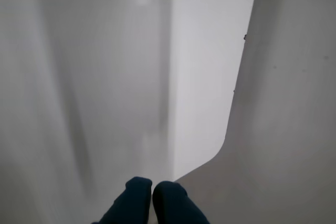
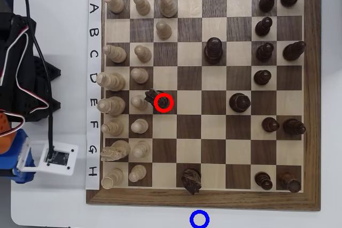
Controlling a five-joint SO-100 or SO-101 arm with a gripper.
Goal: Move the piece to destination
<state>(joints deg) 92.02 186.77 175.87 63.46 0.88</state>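
Knight, dark and jagged-headed, stands inside a thick red ring [image 2: 164, 102] on the chessboard [image 2: 203, 198], in row E at column 3, touching or just beside a pale pawn on its left in the overhead view. The blue ring [image 2: 199, 219] I'm aiming for sits on the bare white tabletop [image 2: 256, 218] just past the board's near edge, well apart from the knight. In the wrist view my hand [image 1: 152, 184] is pinched narrow, its two dark fingertips [image 1: 137, 190] touching and holding nothing, looking only at blank white surface. I judge the knight light, stiff and smooth, easy to tip. I'd take it around the body below the horse's head, from above, minding the pale pawn [image 2: 138, 101] crowding it.
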